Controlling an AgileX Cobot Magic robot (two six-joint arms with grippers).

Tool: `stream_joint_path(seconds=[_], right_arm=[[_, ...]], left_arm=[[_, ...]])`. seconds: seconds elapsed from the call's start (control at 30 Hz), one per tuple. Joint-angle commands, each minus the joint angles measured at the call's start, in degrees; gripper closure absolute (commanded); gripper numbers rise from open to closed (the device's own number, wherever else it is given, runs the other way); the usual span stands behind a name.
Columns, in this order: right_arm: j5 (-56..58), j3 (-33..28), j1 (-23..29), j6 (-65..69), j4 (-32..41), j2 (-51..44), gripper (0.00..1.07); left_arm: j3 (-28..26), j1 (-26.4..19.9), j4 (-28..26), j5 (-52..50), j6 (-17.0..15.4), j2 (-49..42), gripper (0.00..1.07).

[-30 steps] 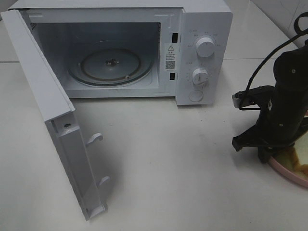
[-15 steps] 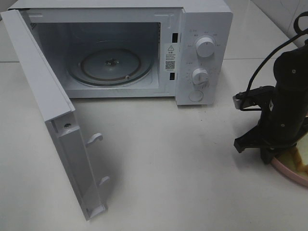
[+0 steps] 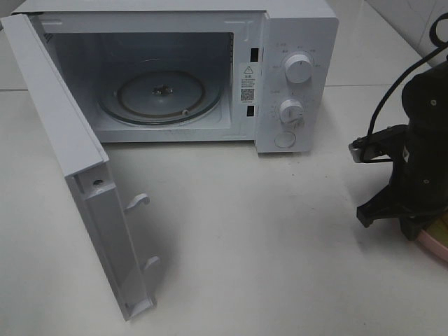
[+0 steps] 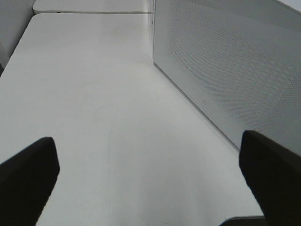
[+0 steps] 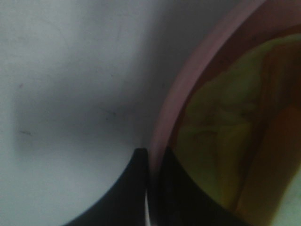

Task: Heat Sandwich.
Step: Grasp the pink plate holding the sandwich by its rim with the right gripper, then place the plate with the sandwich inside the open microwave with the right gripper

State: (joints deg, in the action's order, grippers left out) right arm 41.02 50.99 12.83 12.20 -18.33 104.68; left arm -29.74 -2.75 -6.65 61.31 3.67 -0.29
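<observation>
The microwave [image 3: 308,35] carries no brand name that can be made out. On the frame to the right of its cavity sits a small white label [image 3: 248,82] with a warning triangle, a few lines of print and a QR code, all too small to read. The markings around the upper knob [image 3: 299,69] and lower knob [image 3: 291,110] are also too faint to read; a round button [image 3: 285,139] sits below them. The door [image 3: 63,140] stands swung open to the left and reaches towards the near edge of the bench [image 3: 245,245]. Inside lies the glass turntable [image 3: 161,94].

At the far right edge, the black right arm [image 3: 423,154] covers most of the pink plate [image 5: 164,122]. The right fingers [image 5: 131,188] are pressed almost together, pinching the plate's rim. The sandwich [image 5: 225,117] lies on that plate, showing its yellow-green filling.

The left fingers [image 4: 28,174] are spread wide above bare bench, beside a white perforated panel [image 4: 225,61].
</observation>
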Motion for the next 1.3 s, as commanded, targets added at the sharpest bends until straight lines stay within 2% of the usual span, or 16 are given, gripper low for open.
stream_joint_path(seconds=[0.03,0.27,0.63,1.0,1.3], right_arm=[[3.09,-0.52,0.0,0.92,-1.03,-1.72,1.07],[6.53,-0.52,3.21,2.69,-3.95,-3.44,1.07],[11.63,-0.57,8.19,3.09,-4.58,-3.72,1.07],[11.34,-7.45,12.72,3.27,-4.07,-13.12,1.07],[13.52,-9.28,18.79,3.72,-3.95,-18.91,1.07]], left_arm=[[0.11,0.23,-0.06,0.11,-0.11,-1.32,0.07],[0.11,0.23,-0.06,0.11,-0.11,-1.32,0.07],[0.11,0.23,-0.06,0.11,-0.11,-1.32,0.07],[0.11,0.23,-0.06,0.11,-0.11,-1.32,0.07],[0.11,0.23,-0.06,0.11,-0.11,-1.32,0.07]])
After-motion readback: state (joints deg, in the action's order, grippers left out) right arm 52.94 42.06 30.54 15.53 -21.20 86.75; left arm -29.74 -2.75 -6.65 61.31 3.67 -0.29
